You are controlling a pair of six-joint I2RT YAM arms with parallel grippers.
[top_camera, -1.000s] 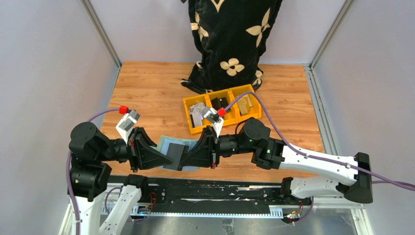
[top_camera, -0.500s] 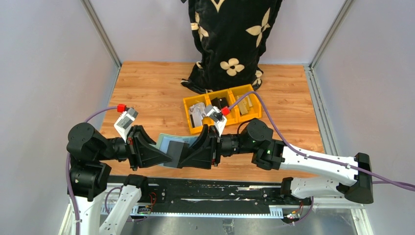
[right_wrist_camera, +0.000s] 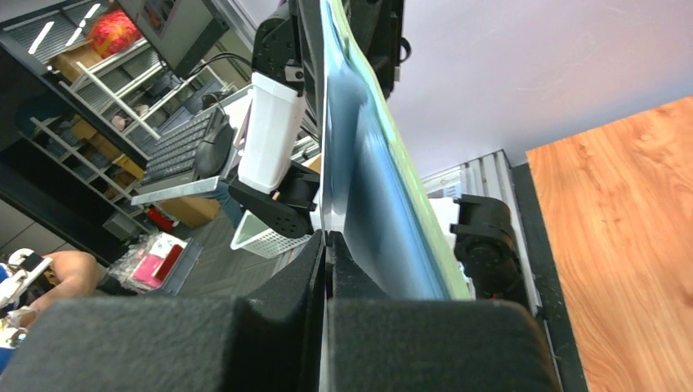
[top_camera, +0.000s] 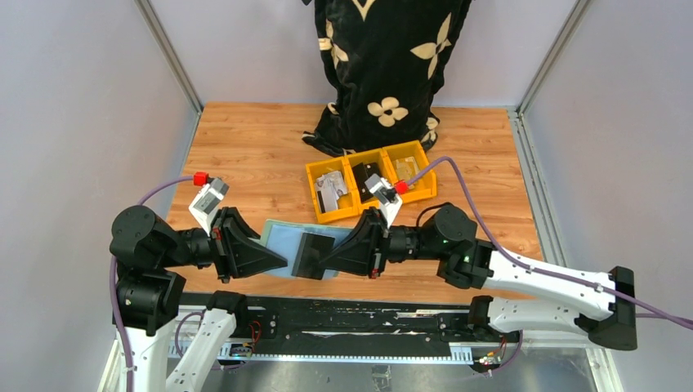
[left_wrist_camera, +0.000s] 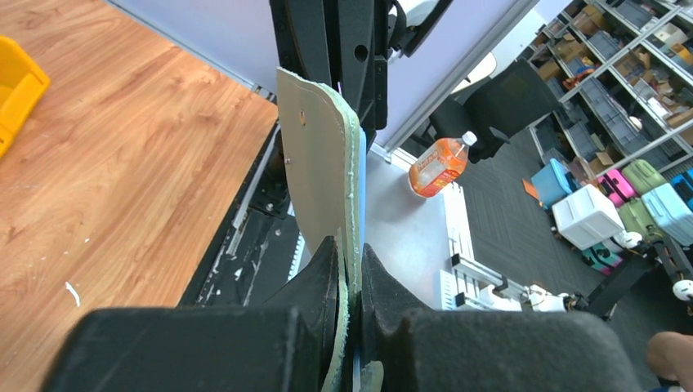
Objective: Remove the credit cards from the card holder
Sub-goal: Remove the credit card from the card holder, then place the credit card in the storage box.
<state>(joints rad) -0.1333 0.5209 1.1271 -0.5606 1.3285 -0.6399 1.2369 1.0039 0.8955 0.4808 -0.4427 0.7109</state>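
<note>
Both arms point at each other high over the front of the counter (top_camera: pixel 245 155). The left hand (top_camera: pixel 274 261) is clamped on one end of the card holder (top_camera: pixel 286 239) and the right hand (top_camera: pixel 312 257) is pinched shut on the black card in it, so it's held up between them. Since a second ago the right arm's slid rightward and the black card's moved with it.

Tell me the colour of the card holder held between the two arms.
Pale grey-blue, almost teal. The card holder shows best in the top external view.
</note>
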